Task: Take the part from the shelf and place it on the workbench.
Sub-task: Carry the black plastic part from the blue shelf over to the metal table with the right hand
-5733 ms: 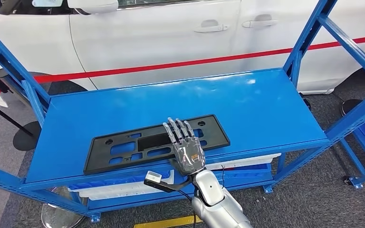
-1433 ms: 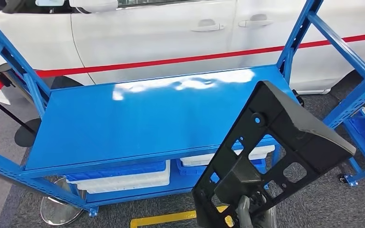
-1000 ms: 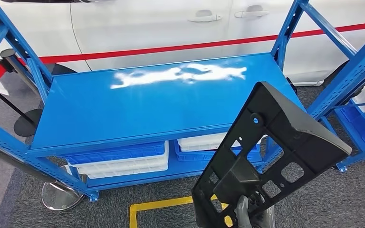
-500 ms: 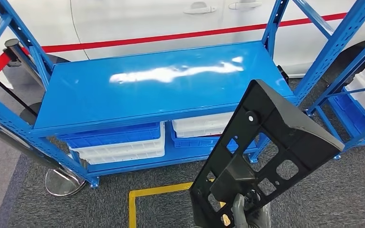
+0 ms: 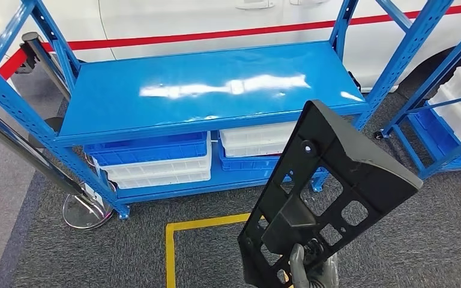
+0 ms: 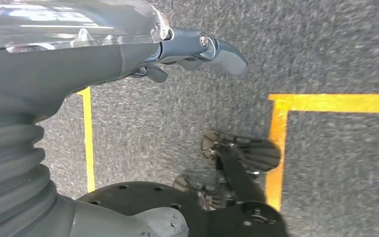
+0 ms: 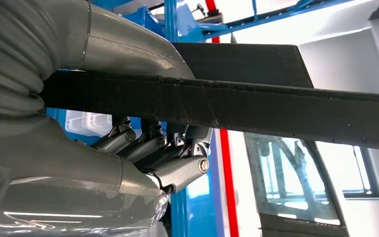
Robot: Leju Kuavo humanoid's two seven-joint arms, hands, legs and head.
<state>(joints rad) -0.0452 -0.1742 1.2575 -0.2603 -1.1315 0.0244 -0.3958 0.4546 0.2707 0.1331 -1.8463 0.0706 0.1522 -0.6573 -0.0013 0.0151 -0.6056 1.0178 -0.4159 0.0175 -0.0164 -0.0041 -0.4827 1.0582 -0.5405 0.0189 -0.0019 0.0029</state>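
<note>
The part (image 5: 342, 174) is a long black plastic panel with several cut-outs. It stands tilted in front of me, its lower end gripped by my right hand (image 5: 312, 273) at the bottom of the head view. In the right wrist view the part's edge (image 7: 276, 103) runs across the picture, with my right hand (image 7: 143, 153) wrapped around it and its dark fingers (image 7: 158, 140) curled underneath. The blue shelf (image 5: 210, 84) stands beyond, its top bare. My left hand (image 6: 128, 54) hangs over the grey carpet and holds nothing, fingers (image 6: 222, 49) loosely extended.
White and blue bins (image 5: 156, 162) sit on the shelf's lower level. A second blue rack (image 5: 450, 102) with white bins stands at the right. Yellow floor tape (image 5: 180, 228) marks the carpet. A white car (image 5: 216, 18) and a stanchion base (image 5: 87, 210) lie behind and left.
The part lay flat on the shelf under my right hand; now the hand holds it up off the shelf. The whole view has since pulled back from the shelf, so the camera moved.
</note>
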